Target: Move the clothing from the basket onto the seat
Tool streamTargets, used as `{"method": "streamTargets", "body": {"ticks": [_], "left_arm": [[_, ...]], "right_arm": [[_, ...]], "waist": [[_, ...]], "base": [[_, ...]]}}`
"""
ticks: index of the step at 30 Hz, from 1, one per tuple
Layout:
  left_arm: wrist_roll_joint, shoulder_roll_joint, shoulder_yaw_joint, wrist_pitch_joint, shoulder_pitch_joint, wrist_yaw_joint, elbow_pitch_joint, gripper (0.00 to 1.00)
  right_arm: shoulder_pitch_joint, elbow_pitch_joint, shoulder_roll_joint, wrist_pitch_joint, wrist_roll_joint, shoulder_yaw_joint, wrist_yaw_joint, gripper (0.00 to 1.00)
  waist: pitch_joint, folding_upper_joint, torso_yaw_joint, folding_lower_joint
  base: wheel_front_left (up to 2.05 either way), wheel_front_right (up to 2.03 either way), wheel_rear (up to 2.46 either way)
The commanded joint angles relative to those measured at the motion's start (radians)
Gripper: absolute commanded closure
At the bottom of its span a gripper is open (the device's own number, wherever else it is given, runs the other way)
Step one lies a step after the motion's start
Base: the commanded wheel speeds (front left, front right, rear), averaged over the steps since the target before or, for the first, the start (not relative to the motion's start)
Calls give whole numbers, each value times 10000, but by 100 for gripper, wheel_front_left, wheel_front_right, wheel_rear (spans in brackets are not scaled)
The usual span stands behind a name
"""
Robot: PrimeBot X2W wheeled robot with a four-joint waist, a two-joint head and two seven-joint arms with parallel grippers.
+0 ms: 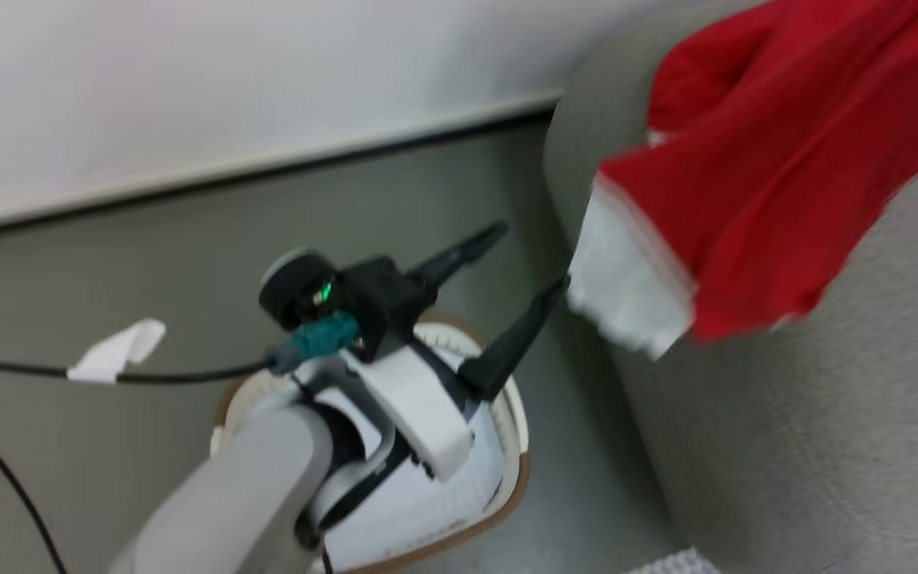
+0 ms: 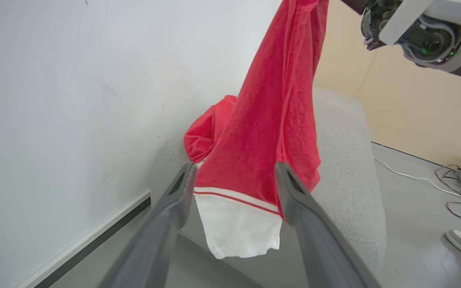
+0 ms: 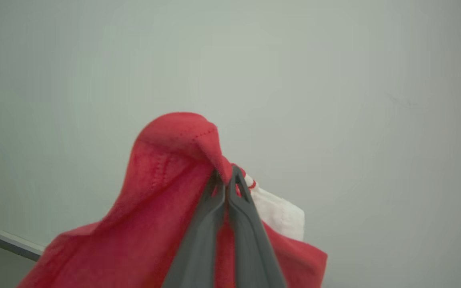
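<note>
right jaws pinched shut on a fold of the clothing [image 3: 162,208], hanging at the seat [image 1: 825,446] edge. left jaws wide open, holding nothing, above the basket [image 1: 519,470]. risk: released here, the white sleeve [image 1: 626,295] may drag it to the floor [image 1: 148,263].

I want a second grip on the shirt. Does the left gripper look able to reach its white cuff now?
Probably yes: the left gripper is open, and the white cuff hangs just past its fingertips with nothing visible between them.
</note>
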State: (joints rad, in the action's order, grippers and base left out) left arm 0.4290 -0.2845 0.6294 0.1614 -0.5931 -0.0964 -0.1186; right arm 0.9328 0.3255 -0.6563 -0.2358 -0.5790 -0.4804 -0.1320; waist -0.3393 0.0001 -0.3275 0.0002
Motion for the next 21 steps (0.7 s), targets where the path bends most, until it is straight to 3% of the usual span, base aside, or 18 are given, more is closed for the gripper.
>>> {"method": "streamTargets", "body": {"ticks": [1,8,14,21], "left_arm": [[-216,-41,41,25,-472,-80,92,0],[-376,45,347,-317,-2065,-262,359,0],[-338,457,512,-706,-2733,-280,440,0],[-325,756,756,-1089,-2492,-191,743,0]], "right_arm": [[551,211,30,149,309,648,26,100],[2628,1445,-570,1231,1526,3413,26,100],[3308,2972,-1019,1973,2893,5199,26,100],[2310,5318,148,1422,4875,7419,26,100]], "waist": [[-1767,-1,778,-2],[-3211,-1,1390,-2],[-3797,-1,1866,-2],[-3872,-1,2292,-2]], "base": [[0,0,0],[0,0,0],[0,0,0],[0,0,0]]}}
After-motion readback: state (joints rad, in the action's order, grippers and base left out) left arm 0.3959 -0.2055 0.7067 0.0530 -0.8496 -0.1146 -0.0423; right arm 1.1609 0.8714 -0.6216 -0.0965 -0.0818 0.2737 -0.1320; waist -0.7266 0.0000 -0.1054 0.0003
